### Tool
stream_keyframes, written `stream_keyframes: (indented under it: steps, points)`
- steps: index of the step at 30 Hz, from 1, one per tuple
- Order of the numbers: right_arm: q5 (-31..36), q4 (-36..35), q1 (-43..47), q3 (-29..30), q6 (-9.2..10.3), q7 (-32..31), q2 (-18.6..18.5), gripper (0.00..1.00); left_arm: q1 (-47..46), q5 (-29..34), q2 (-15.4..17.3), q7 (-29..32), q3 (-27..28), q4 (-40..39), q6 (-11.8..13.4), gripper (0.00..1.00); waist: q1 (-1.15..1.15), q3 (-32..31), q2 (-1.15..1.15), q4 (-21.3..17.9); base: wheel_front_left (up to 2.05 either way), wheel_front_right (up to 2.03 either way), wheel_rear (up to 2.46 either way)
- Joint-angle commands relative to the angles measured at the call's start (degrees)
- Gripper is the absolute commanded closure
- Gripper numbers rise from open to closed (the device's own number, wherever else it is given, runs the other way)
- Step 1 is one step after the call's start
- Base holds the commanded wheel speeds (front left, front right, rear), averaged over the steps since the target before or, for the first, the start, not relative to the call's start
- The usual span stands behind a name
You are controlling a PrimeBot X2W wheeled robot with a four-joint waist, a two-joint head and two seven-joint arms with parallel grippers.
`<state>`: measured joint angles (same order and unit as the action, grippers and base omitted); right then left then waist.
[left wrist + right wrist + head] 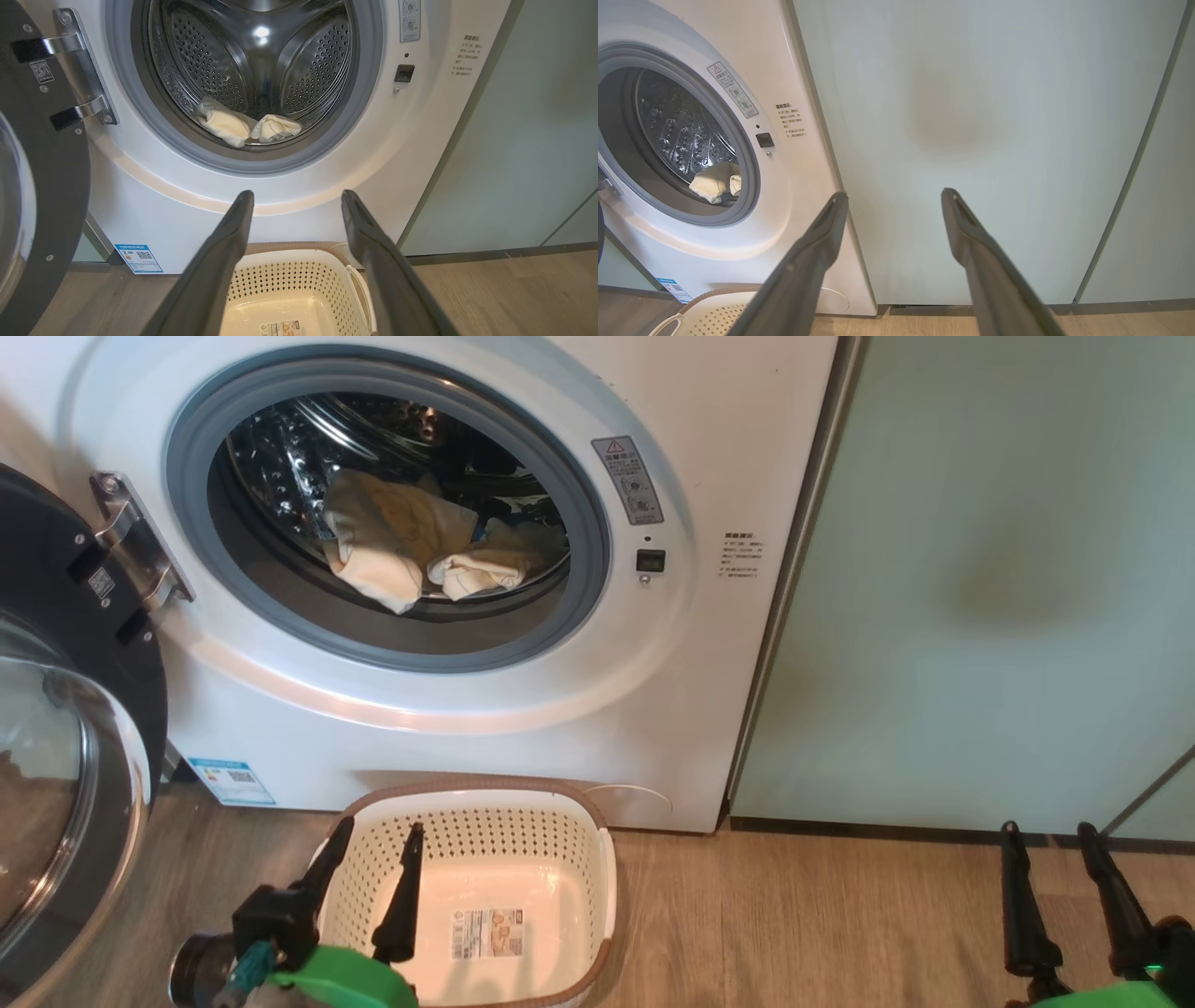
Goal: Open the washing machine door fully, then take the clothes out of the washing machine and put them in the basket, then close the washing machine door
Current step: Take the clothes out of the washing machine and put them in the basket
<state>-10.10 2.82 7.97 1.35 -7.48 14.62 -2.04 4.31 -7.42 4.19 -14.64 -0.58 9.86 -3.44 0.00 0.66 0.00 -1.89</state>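
The left gripper [381, 825] hangs spread wide and empty over the basket [485, 791], its fingers aimed at the washing machine [560, 728]. The clothes [411, 546] lie up and ahead of it, a heap stretched side to side at the drum's front lip. The right gripper [1047, 829], likewise spread and empty, faces the green cabinet panel [980, 569], so the left arm is nearer. The washing machine door [47, 579] stands open at far left.

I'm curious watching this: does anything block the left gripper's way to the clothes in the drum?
Nothing visible does. The washing machine door is swung aside at left; the open left gripper faces the clothes in the drum.
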Motion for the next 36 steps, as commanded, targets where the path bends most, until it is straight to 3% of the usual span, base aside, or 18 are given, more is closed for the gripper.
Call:
stream_keyframes:
  steps: [1, 27, 36]
  points:
    - [-0.59, -1.78, -1.75, -1.35, -0.01, 0.38, -0.84, 0.0, -2.55, -0.31, 0.82, -0.35, 1.69, -2.02, -0.08, 0.0, 0.0, -0.01, 0.0, -0.03, 0.0, 0.0, 0.0]
    - [-0.47, -1.84, -1.67, -1.65, -0.01, 0.38, -0.84, 0.0, -4.51, 1.04, 1.34, -0.36, 1.18, -0.72, 0.88, 0.0, 0.0, 0.45, 0.0, -0.72, 0.0, 0.0, 0.0]
    - [-0.82, -3.03, -3.94, -1.75, -0.01, 0.38, -0.84, 0.0, -14.39, -0.7, 2.25, 0.93, 0.52, 4.8, -0.77, 0.0, 0.0, 6.26, 0.0, -0.44, 0.0, 0.0, 0.0]
